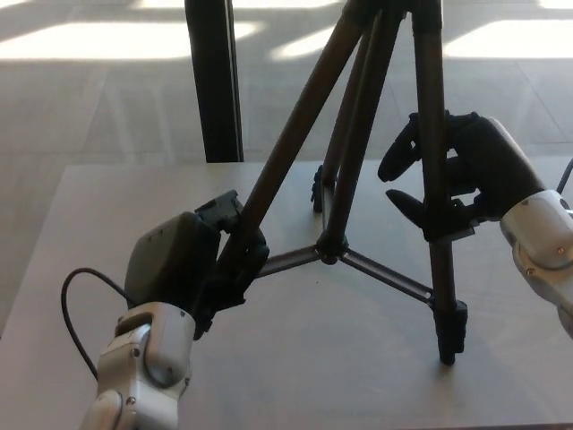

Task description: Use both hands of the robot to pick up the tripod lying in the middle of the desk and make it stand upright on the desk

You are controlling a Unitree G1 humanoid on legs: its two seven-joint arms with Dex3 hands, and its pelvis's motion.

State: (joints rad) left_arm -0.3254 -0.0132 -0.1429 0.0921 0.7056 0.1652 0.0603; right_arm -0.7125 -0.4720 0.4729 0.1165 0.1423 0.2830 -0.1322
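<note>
No text, label, brand, number or sign can be read anywhere, neither on the tripod (376, 161), the hands, nor the desk (295, 358).
</note>
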